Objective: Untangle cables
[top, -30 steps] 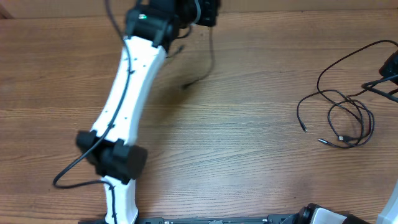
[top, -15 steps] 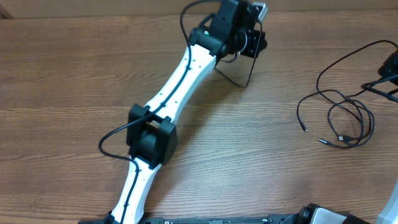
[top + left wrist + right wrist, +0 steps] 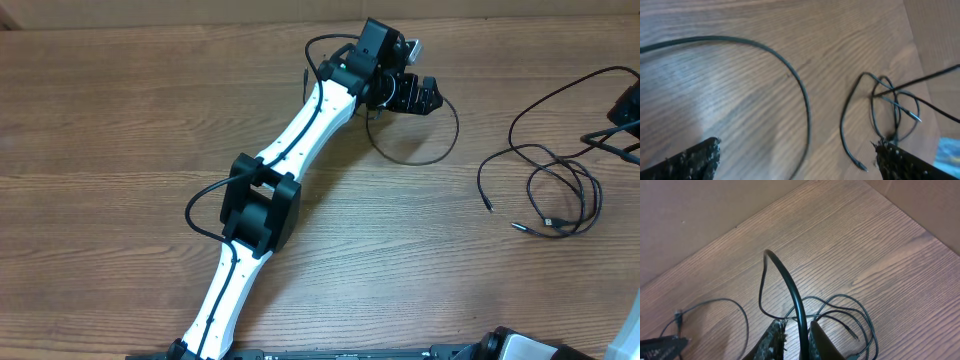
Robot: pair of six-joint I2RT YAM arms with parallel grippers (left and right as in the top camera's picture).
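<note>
One thin black cable (image 3: 425, 158) lies by itself in a loop on the wood, just under my left gripper (image 3: 418, 98). In the left wrist view that gripper (image 3: 800, 162) stands wide open above the cable's arc (image 3: 790, 75), holding nothing. The other cables (image 3: 555, 195) form a tangle at the right, also seen as a tangle (image 3: 890, 107) from the left wrist. My right gripper (image 3: 622, 133) sits at the table's right edge. Its jaws (image 3: 797, 345) stand slightly apart with one black cable (image 3: 792, 290) rising between them, against the right finger, with a gap on the left.
The left arm (image 3: 270, 200) stretches diagonally from the bottom edge to the upper middle. A cardboard wall (image 3: 700, 215) borders the table's far side. Plug ends (image 3: 489, 207) of the tangle point toward the table's centre.
My left arm swung right across the back of the table with a cable, then opened; that cable now lies in a loop on the wood. The right jaws have parted slightly.
</note>
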